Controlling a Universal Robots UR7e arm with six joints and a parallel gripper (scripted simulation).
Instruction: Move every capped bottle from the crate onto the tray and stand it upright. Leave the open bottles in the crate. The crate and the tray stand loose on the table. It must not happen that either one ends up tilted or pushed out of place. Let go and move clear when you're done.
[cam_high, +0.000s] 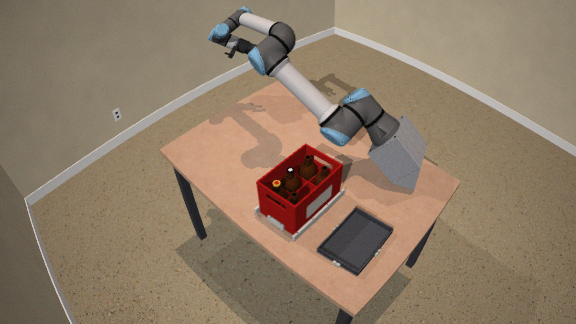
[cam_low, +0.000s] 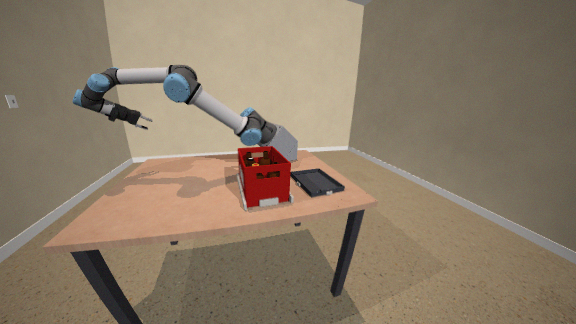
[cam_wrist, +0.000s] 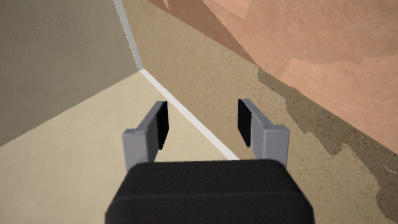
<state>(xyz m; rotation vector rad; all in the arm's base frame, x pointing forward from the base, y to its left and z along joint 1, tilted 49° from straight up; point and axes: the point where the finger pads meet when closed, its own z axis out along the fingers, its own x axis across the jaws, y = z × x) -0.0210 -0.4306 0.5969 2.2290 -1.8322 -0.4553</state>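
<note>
Pinkish-tan table, dark legs, speckled floor. Beige walls, white baseboard. Jaws open, nothing between.

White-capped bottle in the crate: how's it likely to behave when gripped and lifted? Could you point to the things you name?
The white-capped bottle (cam_high: 292, 182) looks like brown glass, so probably rigid but breakable if knocked. Its smooth, narrowing neck could slip under a loose grip. Neighbouring bottles and the red crate (cam_high: 278, 212) (cam_low: 267, 187) walls stand close, so a tilted lift may clink.
</note>
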